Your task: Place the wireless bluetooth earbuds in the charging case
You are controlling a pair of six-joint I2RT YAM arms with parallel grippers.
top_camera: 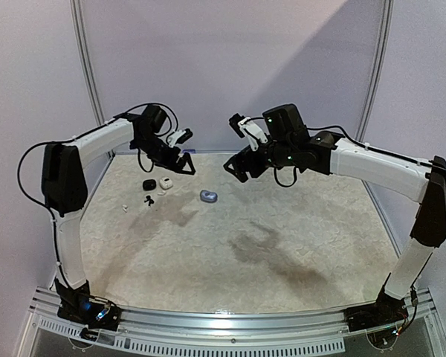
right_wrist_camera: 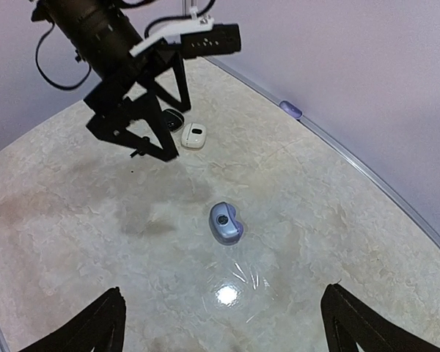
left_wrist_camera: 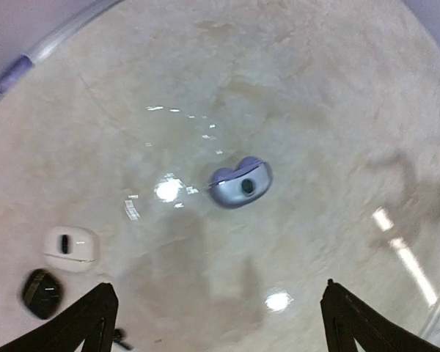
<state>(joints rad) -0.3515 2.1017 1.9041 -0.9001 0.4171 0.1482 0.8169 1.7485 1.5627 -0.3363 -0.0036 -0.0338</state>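
A blue-grey rounded charging case [top_camera: 209,195] with a dark spot on its top lies on the mat at mid-back; it also shows as the case [left_wrist_camera: 240,183] and the case [right_wrist_camera: 225,222]. To its left sit a white case [top_camera: 166,182] and a black case [top_camera: 147,184]. Three tiny earbuds lie near them: a black one [top_camera: 149,200] and two white ones [top_camera: 125,207]. My left gripper [top_camera: 177,163] hangs open above the white case, empty. My right gripper [top_camera: 238,165] hangs open to the right of the blue-grey case, also empty. Both hover well above the mat.
A metal rail [right_wrist_camera: 337,150] borders the mat at the back and sides, with purple walls behind it. In the left wrist view the white case [left_wrist_camera: 72,246], the black case [left_wrist_camera: 42,292] and a black bud [left_wrist_camera: 119,339] lie by the left finger [left_wrist_camera: 81,326].
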